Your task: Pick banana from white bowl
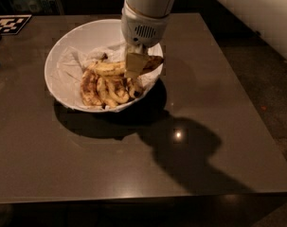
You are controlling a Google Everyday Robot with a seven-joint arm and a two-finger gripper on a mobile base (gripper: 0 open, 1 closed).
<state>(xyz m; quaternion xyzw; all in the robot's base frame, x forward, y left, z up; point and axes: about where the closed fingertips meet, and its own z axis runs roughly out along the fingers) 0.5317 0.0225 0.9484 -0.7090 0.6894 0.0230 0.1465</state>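
Noting end effector (135, 65) at white bowl (81, 37), over mid-length of banana (109, 69); whether open or holding, cannot tell. Banana above shorter bananas (107, 91), over bowl. Judged light, soft, ripe, easily bruised; take mid-body, across width, gentle squeeze.

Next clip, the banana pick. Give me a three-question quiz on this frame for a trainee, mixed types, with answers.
1. True or false: the gripper is at the white bowl, over the mid-length of the long banana.
2. Where does the bowl sit on the table? A: near-right corner. B: far-left part. C: front edge, centre.
3. Fill in: under the fruit, the bowl is lined with crumpled white ____.

Key: 1 true; 2 B; 3 paper.
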